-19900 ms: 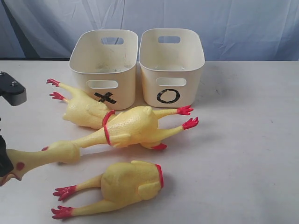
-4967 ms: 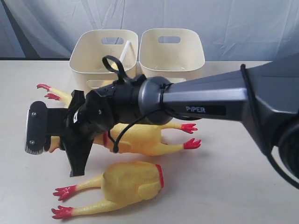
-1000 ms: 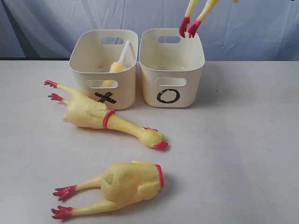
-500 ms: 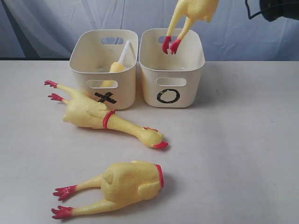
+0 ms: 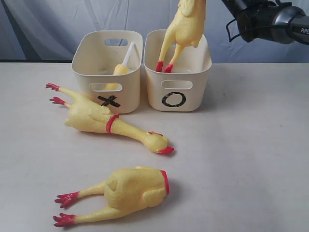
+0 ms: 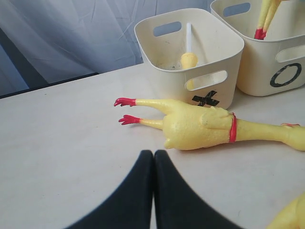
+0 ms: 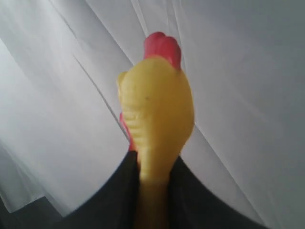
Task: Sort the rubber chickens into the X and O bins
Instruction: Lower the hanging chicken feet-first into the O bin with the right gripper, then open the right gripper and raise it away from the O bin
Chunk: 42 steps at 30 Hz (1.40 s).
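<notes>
With its fingers clamped on the chicken [image 5: 186,24] dangling at top centre, the right gripper [image 7: 152,164] should lower it well inside the O bin [image 5: 193,92] before letting go.

A: What hangs at the back?

B: A pale blue-white cloth [image 5: 48,24], full of long folds and creases. It fills the whole rear of the exterior view.

A: And below it?

B: On the left, a dark strip [image 5: 34,60] runs where the cloth meets the table [image 5: 251,159]. The left wrist view shows the same dark band under the cloth's edge.

A: The table?

B: Cream, matt and plain, reaching to both sides and the near edge.

A: The light?

B: Soft and even. Shadows on the table are faint and short.
</notes>
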{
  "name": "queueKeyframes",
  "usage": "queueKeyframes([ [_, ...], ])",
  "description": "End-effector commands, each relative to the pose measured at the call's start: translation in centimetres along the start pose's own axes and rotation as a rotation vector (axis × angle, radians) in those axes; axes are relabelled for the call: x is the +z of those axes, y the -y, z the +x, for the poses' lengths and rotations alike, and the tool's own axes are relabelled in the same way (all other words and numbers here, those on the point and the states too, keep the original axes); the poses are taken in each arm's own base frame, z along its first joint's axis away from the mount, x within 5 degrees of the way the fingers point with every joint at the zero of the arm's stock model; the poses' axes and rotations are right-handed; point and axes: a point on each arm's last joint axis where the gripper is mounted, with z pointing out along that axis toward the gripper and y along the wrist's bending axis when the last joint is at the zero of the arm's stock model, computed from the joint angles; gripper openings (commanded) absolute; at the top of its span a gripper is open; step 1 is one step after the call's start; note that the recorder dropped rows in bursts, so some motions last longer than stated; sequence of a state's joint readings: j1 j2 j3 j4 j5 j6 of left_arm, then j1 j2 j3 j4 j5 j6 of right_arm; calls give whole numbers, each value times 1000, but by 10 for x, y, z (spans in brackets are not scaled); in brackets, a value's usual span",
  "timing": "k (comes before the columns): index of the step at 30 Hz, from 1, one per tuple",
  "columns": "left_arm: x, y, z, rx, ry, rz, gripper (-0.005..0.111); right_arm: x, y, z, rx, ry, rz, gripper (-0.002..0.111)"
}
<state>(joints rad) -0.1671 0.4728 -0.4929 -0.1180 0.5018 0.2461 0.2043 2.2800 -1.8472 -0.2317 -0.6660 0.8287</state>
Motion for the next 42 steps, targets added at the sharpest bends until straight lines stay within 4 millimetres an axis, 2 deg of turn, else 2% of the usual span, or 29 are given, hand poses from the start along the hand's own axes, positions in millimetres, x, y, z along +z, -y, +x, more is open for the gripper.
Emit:
queueKeyframes([
  [1, -1, 1, 1, -9, 5, 11, 0, 2, 4, 8, 7, -12, 8, -1],
  [7, -1, 1, 1, -12, 6, 12, 0, 1, 7, 32, 0, -91, 35, -1],
  [13, -1, 1, 1, -12, 6, 12, 0, 0, 9, 43, -11, -178, 105, -1],
  [30, -1, 2, 1, -15, 6, 14, 0, -6, 23, 56, -45, -334, 257, -1],
  [32, -1, 2, 1, -15, 6, 14, 0, -6, 23, 56, -57, -338, 252, 5],
  [33, -1, 2, 1, -15, 6, 14, 0, -6, 23, 56, -59, -339, 251, 16],
  [35, -1, 2, 1, -15, 6, 14, 0, -6, 23, 56, -59, -339, 251, 30],
  [42, -1, 2, 1, -15, 6, 14, 0, -5, 21, 55, -58, -325, 236, 40],
])
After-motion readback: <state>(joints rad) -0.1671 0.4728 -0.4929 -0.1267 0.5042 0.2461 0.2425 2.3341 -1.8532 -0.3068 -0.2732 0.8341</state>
